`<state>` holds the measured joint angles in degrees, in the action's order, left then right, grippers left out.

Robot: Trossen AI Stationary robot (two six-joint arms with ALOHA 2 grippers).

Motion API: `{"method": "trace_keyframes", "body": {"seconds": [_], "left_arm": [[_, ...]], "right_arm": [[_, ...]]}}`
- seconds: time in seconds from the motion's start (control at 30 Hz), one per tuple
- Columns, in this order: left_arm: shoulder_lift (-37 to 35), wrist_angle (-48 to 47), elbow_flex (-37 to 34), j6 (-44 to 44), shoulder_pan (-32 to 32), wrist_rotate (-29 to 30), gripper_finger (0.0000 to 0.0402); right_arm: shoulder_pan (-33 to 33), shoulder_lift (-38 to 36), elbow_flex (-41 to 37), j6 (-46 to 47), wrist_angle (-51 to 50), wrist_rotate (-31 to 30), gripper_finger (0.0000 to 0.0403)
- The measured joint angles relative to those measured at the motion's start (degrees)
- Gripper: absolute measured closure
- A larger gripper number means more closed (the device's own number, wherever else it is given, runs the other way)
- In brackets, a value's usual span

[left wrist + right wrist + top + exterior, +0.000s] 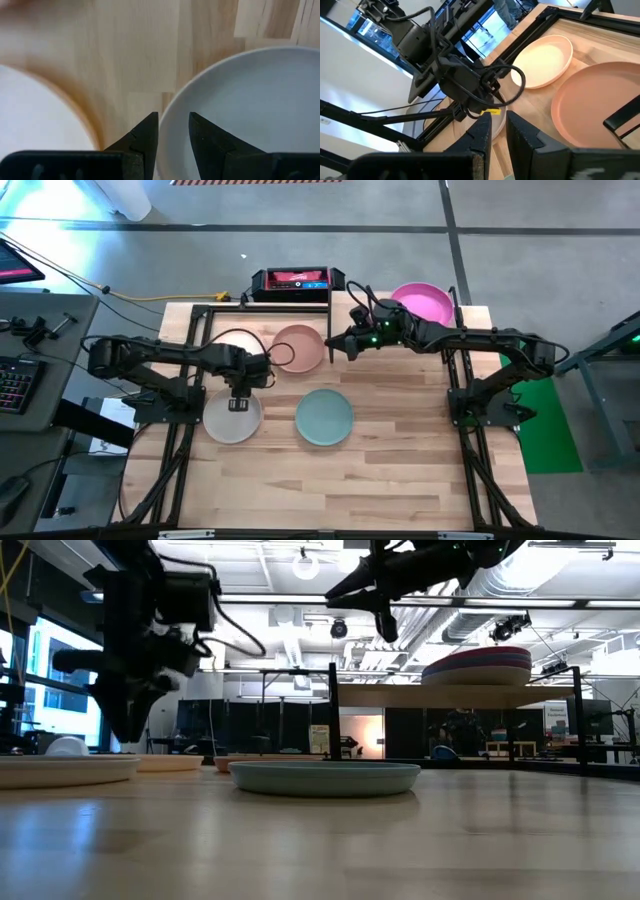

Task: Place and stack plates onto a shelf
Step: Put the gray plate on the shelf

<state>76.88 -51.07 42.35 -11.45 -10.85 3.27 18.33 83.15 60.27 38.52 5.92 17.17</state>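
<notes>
Grey concrete floor surrounds your pale wooden counter, with a black and red case at its far edge. On the counter you have a cream plate at the left, a teal-green plate near the middle and a pale pink plate farther back. Behind the left arm a further cream plate shows in the right wrist view, just beside the pink one. Your shelf stands at the far right on thin black legs and carries a stack of plates with the magenta plate on top; in the low view the stack reads as several plates, though you cannot tell how many. Your left gripper hangs over the far rim of the cream plate at the left, its jaws a small way apart and straddling that rim with nothing clamped; whether the tips touch the plate cannot be told. Your right gripper is raised above the right edge of the pale pink plate, pointing toward the left arm, its jaws parted only slightly and holding nothing. From table height it sits well above the plates, at about shelf height or higher.
</notes>
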Motion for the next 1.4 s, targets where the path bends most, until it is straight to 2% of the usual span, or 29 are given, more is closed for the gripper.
{"method": "trace_keyframes", "body": {"seconds": [0.53,0.7,0.97,1.1,1.3,1.4], "left_arm": [[5.3,2.6,-1.2,-3.8,0.1,0.8,0.0304],[8.0,3.4,-1.2,-3.8,0.0,3.4,0.0304],[11.0,3.9,-0.9,-3.8,0.0,2.4,0.0306],[11.0,3.9,-0.9,-3.8,0.0,2.2,0.0324],[10.8,3.1,-1.0,-2.6,0.0,1.8,0.0386],[10.8,2.7,-1.0,-1.6,0.0,1.4,0.0393]], "right_arm": [[0.0,0.0,0.0,-0.2,-0.8,0.1,0.0366],[0.0,0.0,0.0,-0.1,-0.8,0.3,0.0366],[0.0,0.0,0.0,0.0,-0.8,0.2,0.0366],[0.0,0.0,0.0,0.0,-0.8,0.2,0.0366],[0.0,0.0,0.0,0.0,-0.8,0.2,0.0366],[0.0,0.0,0.0,0.0,-0.8,0.2,0.0366]]}}
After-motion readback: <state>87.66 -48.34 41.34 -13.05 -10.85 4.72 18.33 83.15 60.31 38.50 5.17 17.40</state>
